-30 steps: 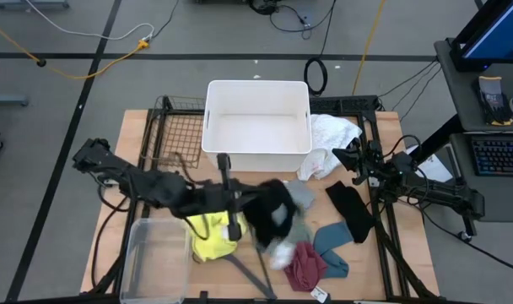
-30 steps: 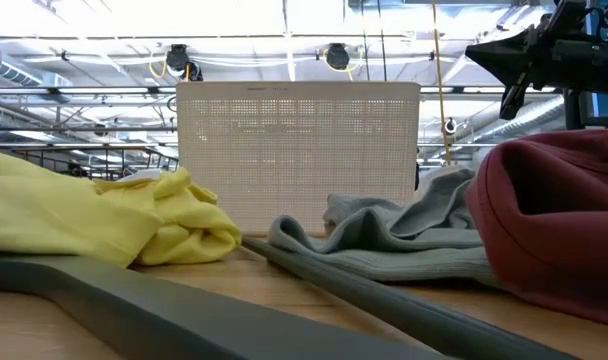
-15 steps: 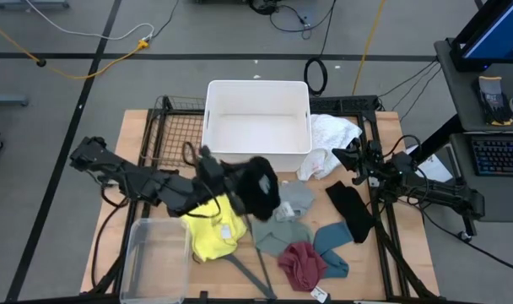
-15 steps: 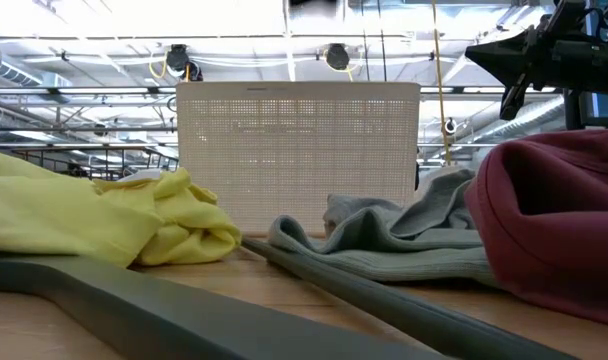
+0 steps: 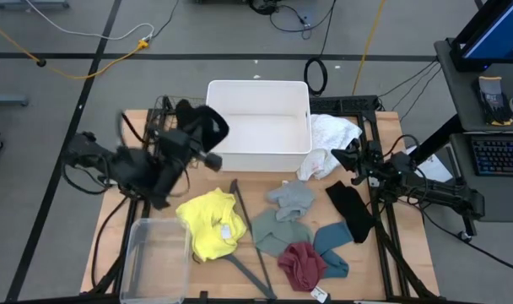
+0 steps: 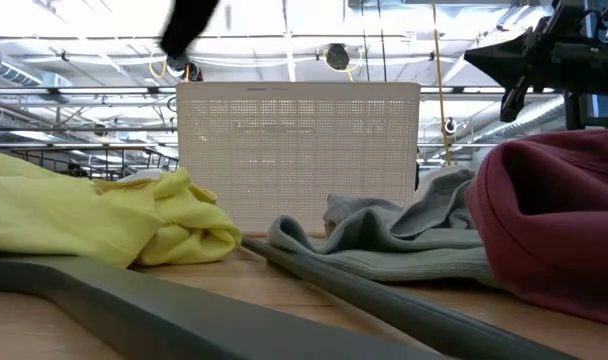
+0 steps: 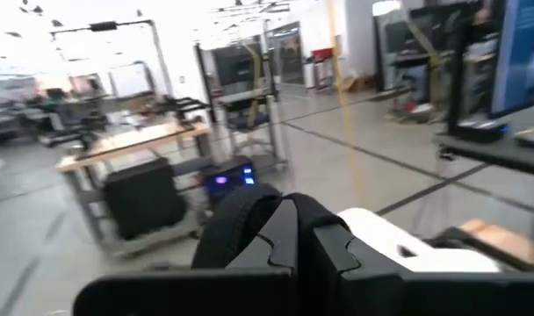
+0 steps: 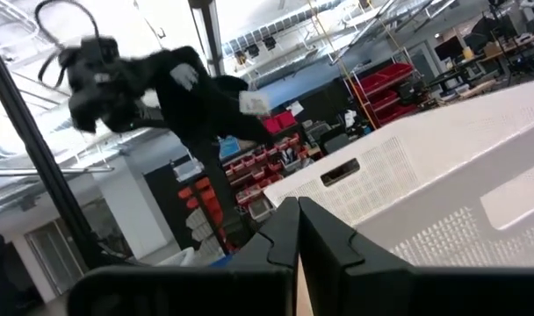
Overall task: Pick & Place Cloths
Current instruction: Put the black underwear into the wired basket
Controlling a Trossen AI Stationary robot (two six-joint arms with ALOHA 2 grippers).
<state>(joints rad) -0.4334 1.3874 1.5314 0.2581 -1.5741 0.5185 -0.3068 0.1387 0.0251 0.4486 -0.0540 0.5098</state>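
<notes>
My left gripper (image 5: 207, 135), clamped on the floppy black cloth (image 5: 199, 125), has swung up from the pile to the white plastic bin (image 5: 258, 91)'s corner; release looks next; right gripper (image 5: 345, 159) waits pinched shut, empty.

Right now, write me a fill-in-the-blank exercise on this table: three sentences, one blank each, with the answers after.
1. The left pincer holds a ___ cloth lifted by the white bin's left wall.
2. The cloth beside the clear tub is ___.
3. The dark grey hanger lies between the yellow cloth and the ___ cloth.

Answers: black; yellow; grey
</notes>
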